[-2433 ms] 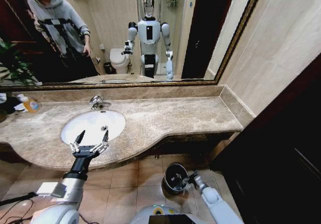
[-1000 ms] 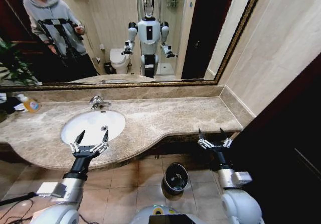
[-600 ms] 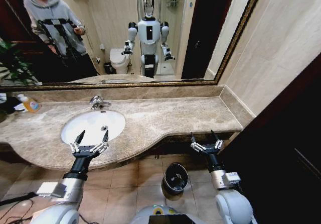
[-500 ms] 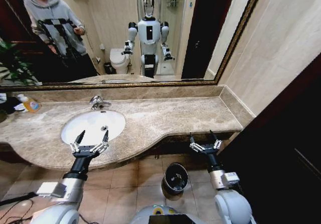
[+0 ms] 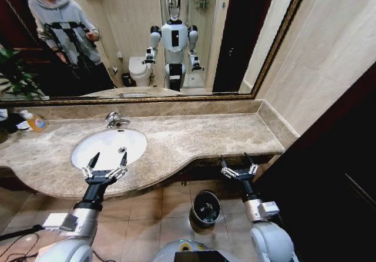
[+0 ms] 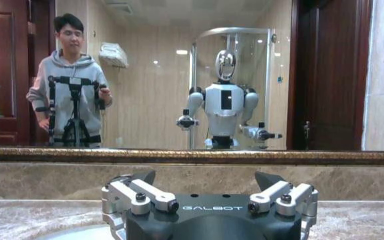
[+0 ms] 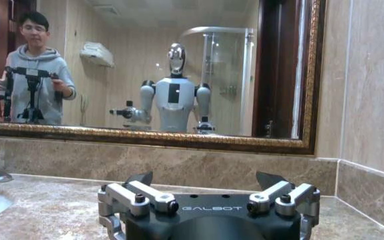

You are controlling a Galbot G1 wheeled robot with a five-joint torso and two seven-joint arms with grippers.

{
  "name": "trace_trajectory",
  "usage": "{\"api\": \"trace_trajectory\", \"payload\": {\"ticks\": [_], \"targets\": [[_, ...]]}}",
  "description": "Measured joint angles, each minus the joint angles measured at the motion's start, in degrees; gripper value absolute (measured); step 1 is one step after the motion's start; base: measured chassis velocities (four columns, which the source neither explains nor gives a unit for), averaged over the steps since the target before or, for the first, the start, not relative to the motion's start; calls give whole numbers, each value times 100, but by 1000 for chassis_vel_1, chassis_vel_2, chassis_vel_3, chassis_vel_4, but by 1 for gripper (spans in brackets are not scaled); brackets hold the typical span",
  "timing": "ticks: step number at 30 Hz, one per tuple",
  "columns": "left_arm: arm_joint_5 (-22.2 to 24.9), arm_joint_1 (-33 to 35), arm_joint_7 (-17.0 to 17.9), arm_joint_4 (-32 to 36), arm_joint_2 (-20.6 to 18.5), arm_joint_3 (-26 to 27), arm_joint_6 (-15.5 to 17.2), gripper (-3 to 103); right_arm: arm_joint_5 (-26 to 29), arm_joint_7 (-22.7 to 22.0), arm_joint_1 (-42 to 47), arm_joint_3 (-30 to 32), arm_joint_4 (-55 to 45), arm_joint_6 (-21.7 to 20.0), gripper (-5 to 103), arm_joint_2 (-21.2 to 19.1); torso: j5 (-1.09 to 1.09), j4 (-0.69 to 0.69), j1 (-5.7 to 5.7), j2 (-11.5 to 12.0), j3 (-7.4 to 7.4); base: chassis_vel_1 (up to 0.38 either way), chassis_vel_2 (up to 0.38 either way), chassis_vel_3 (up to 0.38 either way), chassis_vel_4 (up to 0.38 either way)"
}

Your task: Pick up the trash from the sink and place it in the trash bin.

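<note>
Curving along its front edge, the beige-brown marble counter [image 5: 194,135] is mottled and glossy, with the white oval sink [image 5: 109,147] sunk into its left part and a chrome faucet [image 5: 113,120] at the basin's back rim. The basin's smooth white surface looks bare apart from a small dark spot near its middle; I cannot make out any trash in it. The left gripper [image 5: 104,167] hovers over the sink's front rim, its fingers [image 5: 93,160] spread wide and holding nothing. The right gripper [image 5: 238,167] is raised beyond the counter's front edge at its right part, fingers spread and holding nothing too, with a dark wooden panel [image 5: 329,174] close on its right. Below, on the tan tiled floor [image 5: 164,209], the round black trash bin [image 5: 206,207] with its shiny rim stands between the two arms, just left of the right arm; something pale lies inside. A broad stretch of bare marble lies between sink and right wall. An orange-labelled bottle [image 5: 33,121] stands at the counter's far left, near a gilt-framed mirror [image 5: 147,39].
</note>
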State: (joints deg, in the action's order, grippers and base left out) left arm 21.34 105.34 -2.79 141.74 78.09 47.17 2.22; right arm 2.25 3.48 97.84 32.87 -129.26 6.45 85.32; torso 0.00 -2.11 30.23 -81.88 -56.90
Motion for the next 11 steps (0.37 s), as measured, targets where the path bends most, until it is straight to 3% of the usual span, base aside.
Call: {"api": "trace_trajectory", "payload": {"ticks": [11], "targets": [[0, 0, 0, 0, 0, 0, 0, 100, 0, 2, 1, 5, 0, 1, 100, -1, 0, 0, 0, 0, 0, 0, 0, 0, 0]]}}
